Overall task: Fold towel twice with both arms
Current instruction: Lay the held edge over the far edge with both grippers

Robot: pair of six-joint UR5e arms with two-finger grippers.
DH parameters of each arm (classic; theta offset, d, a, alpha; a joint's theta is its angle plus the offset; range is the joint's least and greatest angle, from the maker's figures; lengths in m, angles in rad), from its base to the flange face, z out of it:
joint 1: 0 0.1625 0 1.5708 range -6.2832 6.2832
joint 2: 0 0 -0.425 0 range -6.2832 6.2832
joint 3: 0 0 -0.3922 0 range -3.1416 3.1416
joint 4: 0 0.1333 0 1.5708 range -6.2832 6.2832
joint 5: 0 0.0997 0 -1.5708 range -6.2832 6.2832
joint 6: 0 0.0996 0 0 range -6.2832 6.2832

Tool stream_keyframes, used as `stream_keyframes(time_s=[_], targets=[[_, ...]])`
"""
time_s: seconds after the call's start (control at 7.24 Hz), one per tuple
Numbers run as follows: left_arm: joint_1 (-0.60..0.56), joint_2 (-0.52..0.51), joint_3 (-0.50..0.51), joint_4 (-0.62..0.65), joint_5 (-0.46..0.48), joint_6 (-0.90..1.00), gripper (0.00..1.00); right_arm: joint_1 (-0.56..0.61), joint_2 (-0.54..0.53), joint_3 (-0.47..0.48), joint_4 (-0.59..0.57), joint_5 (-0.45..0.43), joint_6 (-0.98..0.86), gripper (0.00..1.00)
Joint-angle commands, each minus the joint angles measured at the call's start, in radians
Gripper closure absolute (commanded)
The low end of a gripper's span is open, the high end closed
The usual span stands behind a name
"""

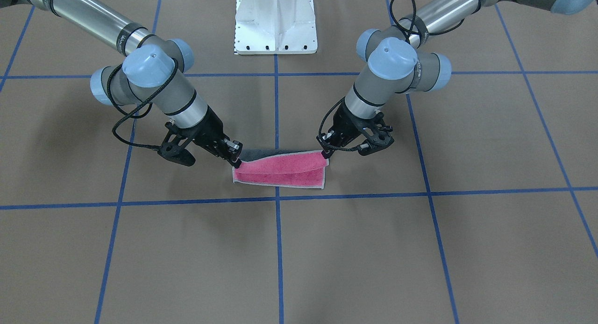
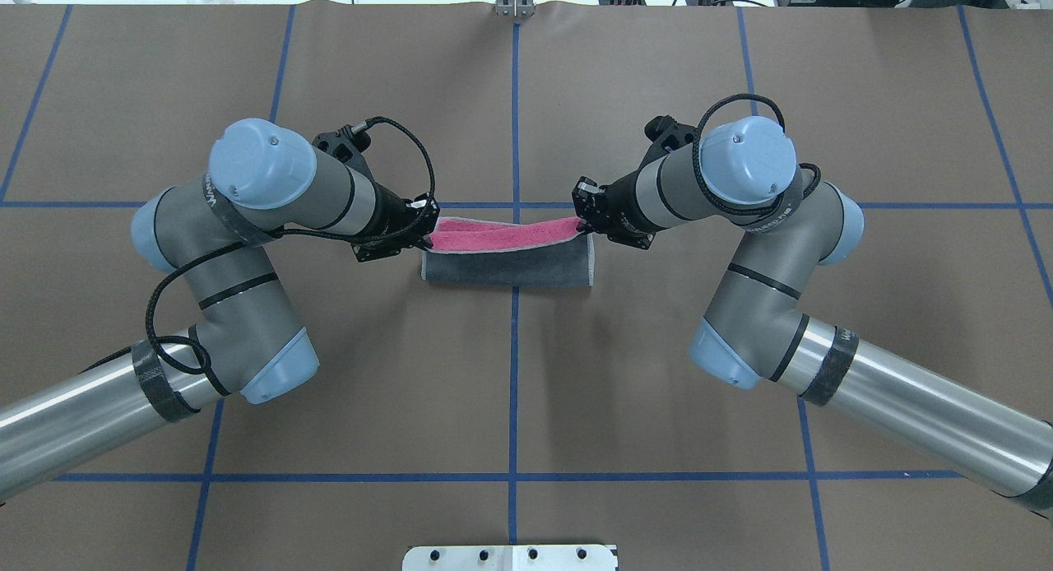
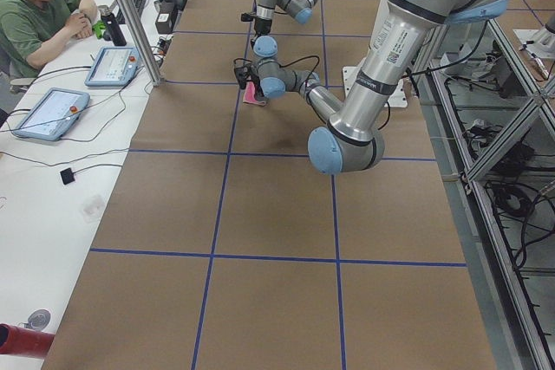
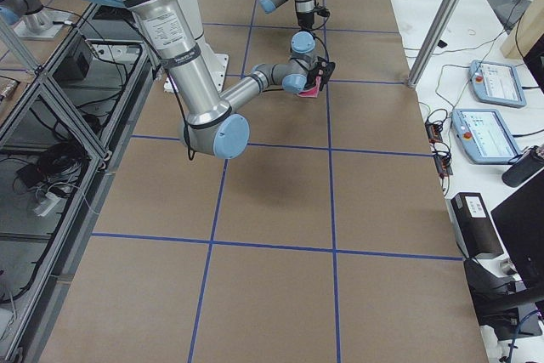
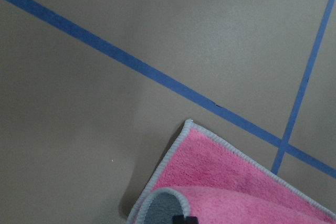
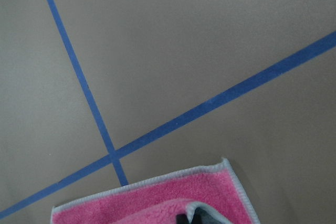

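The towel (image 1: 280, 172) lies at the table's middle, half rolled over. Its pink face shows on the far part and the raised fold, and its dark grey face (image 2: 510, 266) on the flat near part, edged by a light grey border. My left gripper (image 2: 425, 240) is shut on the towel's left corner, held low over the pink face. My right gripper (image 2: 586, 225) is shut on the right corner in the same way. In the front-facing view the left gripper (image 1: 325, 153) is on the right and the right gripper (image 1: 236, 163) on the left. Both wrist views show pink cloth (image 5: 210, 177) (image 6: 147, 203) curling under.
The white pedestal base (image 1: 275, 23) stands behind the towel on the robot's side. Blue tape lines (image 2: 515, 127) grid the brown table cover. An operator (image 3: 35, 6) sits by a side bench with tablets (image 3: 113, 65), off the table.
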Motion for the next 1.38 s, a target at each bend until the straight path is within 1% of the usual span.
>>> stream_keyframes(time_s=[0.0,0.69,0.83,0.97,1.1,1.24], targets=[[0.000,-0.027,0.033,-0.001,0.000,0.000,1.00,0.000,-0.002,-0.010,0.001,0.000,-0.001,1.00],[-0.004,-0.035,0.052,-0.001,0.002,-0.009,1.00,-0.003,0.002,-0.024,0.006,-0.008,-0.003,1.00],[-0.006,-0.035,0.054,-0.003,0.002,-0.011,1.00,-0.003,0.002,-0.024,0.006,-0.008,-0.003,0.92],[-0.008,-0.036,0.054,-0.001,0.002,-0.011,1.00,-0.003,0.002,-0.024,0.006,-0.009,-0.003,0.70],[-0.014,-0.036,0.054,-0.001,0.002,-0.011,1.00,-0.003,0.002,-0.026,0.006,-0.017,-0.003,0.20],[-0.014,-0.036,0.054,-0.001,0.000,-0.011,1.00,-0.003,0.002,-0.024,0.006,-0.020,-0.003,0.02]])
